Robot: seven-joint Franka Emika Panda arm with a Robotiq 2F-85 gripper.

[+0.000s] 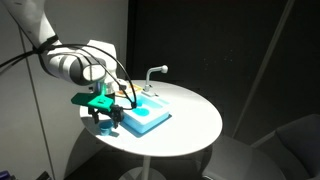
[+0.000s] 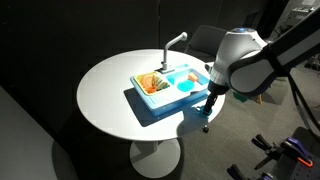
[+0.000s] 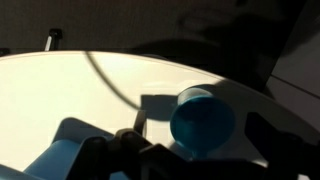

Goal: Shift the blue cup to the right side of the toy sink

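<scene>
- Beside the long side of the toy sink [image 2: 165,104], away from its orange part, the gripper [image 2: 206,120] hangs low over the white round table [image 2: 100,100].
- In the wrist view the blue cup [image 3: 203,122] sits close under the gripper. The jaws stand open and do not clamp it.
- We judge this to be either the pick-up or the set-down at the sink's side. The next move calls for confirming contact before any lift.
- On this side the table's edge is near, so the open room runs along the sink, not outward.

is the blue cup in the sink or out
Out: the blue cup shows against bare table, beside the sink, not in it.
</scene>
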